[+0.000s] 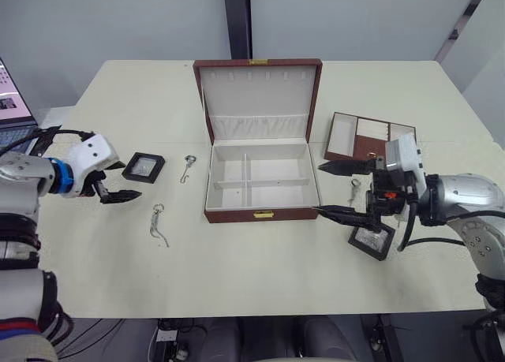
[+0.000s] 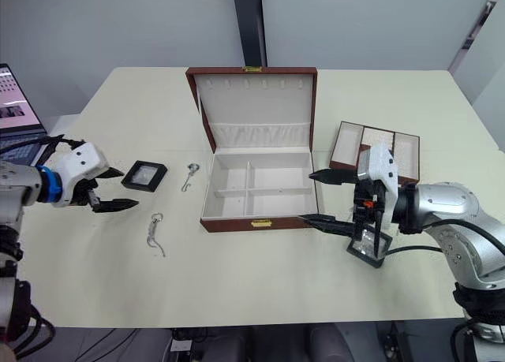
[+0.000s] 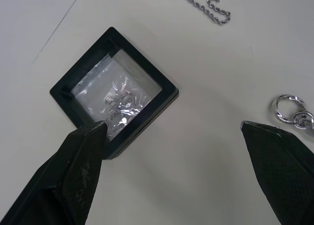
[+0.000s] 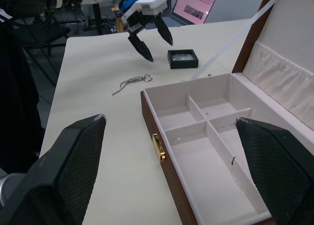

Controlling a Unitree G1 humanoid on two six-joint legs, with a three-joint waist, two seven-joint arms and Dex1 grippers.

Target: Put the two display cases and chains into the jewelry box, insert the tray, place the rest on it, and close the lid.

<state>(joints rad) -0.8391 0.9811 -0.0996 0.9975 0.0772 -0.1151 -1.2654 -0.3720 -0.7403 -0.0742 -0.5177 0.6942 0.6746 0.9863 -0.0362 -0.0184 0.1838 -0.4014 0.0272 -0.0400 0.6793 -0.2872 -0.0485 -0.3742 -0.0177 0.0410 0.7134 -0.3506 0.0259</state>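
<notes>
Office-like robotics lab or test room: wide cream rectangular table (image 1: 260,275) set before plain pale grey wall panels (image 1: 110,19), open laptop with lit pink screen (image 4: 196,4) at one table edge, black cables and equipment stands (image 4: 93,14) crowding the background.

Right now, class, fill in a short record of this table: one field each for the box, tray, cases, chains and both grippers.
jewelry box: on the table, compartments empty
lid: open, standing upright
tray: on the table to the robot's right of the box
left display case: flat on the table, just ahead of the left gripper
right display case: on the table beside the right gripper
chains: one between left display case and box, one nearer the robot
left gripper: open, holding nothing
right gripper: open, holding nothing
</notes>
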